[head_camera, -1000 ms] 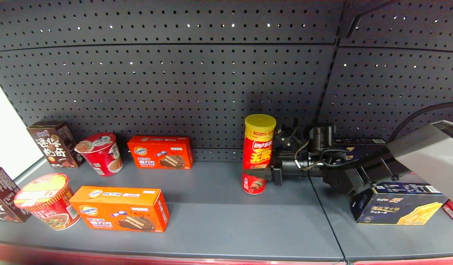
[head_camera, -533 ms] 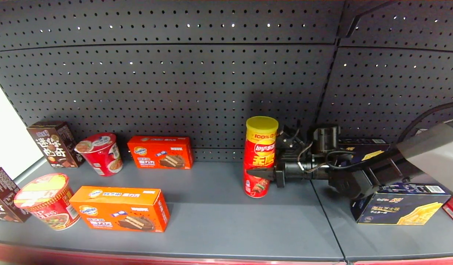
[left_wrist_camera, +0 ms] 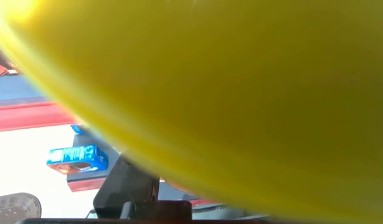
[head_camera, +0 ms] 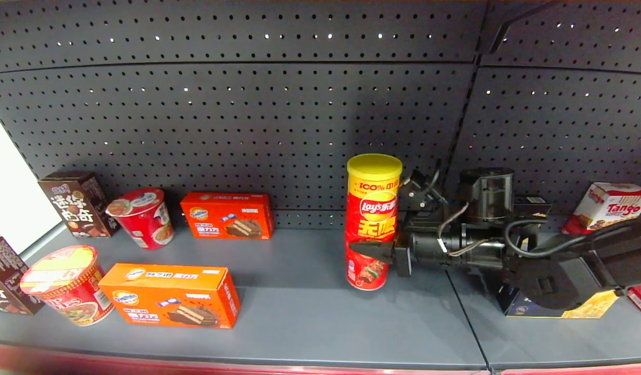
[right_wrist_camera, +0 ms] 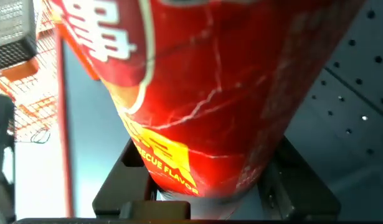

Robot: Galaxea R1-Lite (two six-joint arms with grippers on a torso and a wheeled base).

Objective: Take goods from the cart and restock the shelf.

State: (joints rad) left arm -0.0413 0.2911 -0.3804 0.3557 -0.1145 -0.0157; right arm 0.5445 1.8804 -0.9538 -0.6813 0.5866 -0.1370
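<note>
The right end effector [head_camera: 373, 248] is clenched around the lower half of a chips can [head_camera: 373, 221], a red tube with a yellow lid. The can stands upright over the grey shelf [head_camera: 310, 312], about midway along it and a little forward of the perforated back panel [head_camera: 247, 120]. Whether its base rests on the shelf or hangs just above it cannot be told. In the right wrist view the can [right_wrist_camera: 210, 93] sits between the dark jaws of the end effector [right_wrist_camera: 203, 186], which press against both its sides.

To the left of the can, well apart from it, an orange biscuit box [head_camera: 226, 215] lies against the back panel. A red noodle cup [head_camera: 141, 216] and a brown box [head_camera: 76, 203] stand beside it. Nearer the shelf's front edge lie a second orange box [head_camera: 169, 296] and another noodle cup [head_camera: 67, 284].

On the right, a dark blue box [head_camera: 560, 310] lies partly hidden under the arm, and a wafer box [head_camera: 609, 205] stands by the back panel.

In the left wrist view a yellow surface [left_wrist_camera: 241, 93] sits very close to the camera. Whether the left end effector grasps it cannot be told.
</note>
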